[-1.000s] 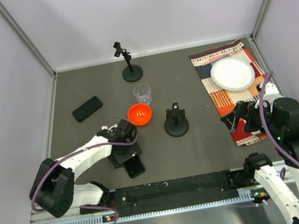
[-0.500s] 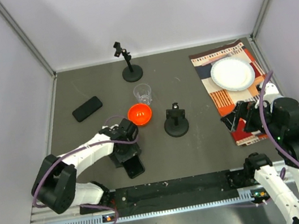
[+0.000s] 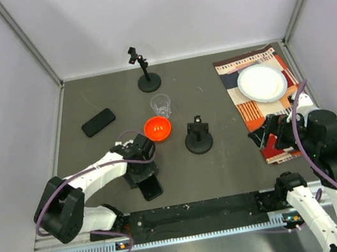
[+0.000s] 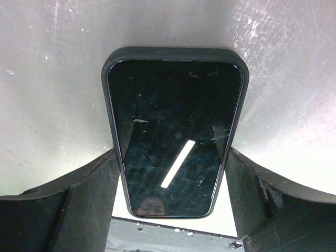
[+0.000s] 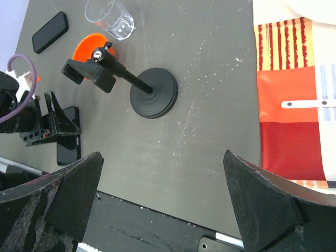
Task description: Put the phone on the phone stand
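Your left gripper (image 4: 172,155) has its fingers (image 4: 89,194) set against both long edges of the phone (image 4: 175,121), clamped on it. The phone lies flat on the table (image 4: 42,105), screen up, left of the phone stand (image 3: 198,139) and nearer the arm bases, not on it. The phone stand is upright on its round base. Your right gripper (image 5: 163,155) hangs to the right of the phone stand, over the near edge of the placemat (image 3: 251,107), fingers wide apart and holding nothing. Just left of the phone stand sits an orange bowl (image 3: 157,128), with a glass (image 3: 161,106) behind it. A second phone (image 3: 98,122) lies farther left. A taller stand (image 3: 144,72) is well behind, and a white plate (image 3: 261,82) rests on the placemat, behind and to the right.
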`<action>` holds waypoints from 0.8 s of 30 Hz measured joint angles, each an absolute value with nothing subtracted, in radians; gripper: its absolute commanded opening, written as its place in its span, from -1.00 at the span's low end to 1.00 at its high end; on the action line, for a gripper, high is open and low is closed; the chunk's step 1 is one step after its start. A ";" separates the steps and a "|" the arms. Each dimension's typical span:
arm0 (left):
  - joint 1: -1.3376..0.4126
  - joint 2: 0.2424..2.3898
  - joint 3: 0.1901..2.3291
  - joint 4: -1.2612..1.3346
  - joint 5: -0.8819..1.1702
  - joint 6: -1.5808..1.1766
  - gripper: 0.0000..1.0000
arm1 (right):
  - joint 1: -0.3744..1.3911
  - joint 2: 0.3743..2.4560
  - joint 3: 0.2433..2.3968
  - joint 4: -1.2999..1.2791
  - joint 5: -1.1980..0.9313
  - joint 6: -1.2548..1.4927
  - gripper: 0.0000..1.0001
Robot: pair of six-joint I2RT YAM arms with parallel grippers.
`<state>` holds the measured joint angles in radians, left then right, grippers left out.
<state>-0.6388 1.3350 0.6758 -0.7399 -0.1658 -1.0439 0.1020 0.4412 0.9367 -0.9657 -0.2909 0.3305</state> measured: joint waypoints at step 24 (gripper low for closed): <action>-0.638 0.948 0.648 -0.691 -0.239 -0.860 -1.00 | 0.131 0.514 0.898 -0.763 -0.625 0.405 0.67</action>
<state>-0.6376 0.9478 0.6479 -0.6914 -0.2386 -0.8600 0.1314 0.5137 0.8982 -0.7631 -0.6250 0.4049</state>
